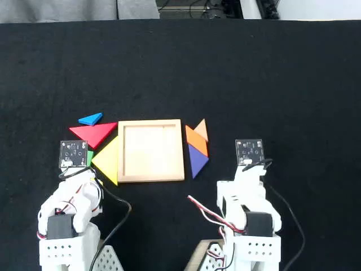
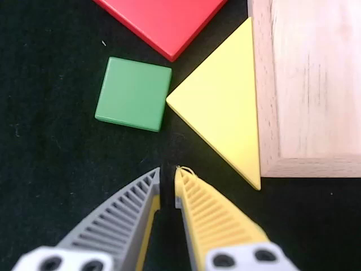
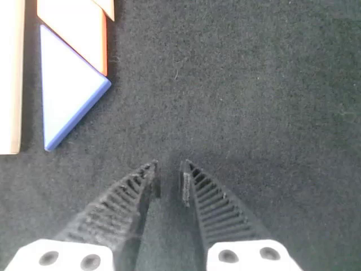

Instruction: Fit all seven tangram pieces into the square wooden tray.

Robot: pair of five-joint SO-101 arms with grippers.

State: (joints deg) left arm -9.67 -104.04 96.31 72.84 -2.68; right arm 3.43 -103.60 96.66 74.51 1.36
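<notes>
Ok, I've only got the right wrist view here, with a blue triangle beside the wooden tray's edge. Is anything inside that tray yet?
Observer: No, the square wooden tray has nothing in it.
Operator: What's on its other side?
Observer: A large yellow triangle piece lies with its long side along that edge.
Operator: Anything else over there?
Observer: A small green square piece lies just ahead of the left gripper, one side almost at the yellow triangle's tip.
</notes>
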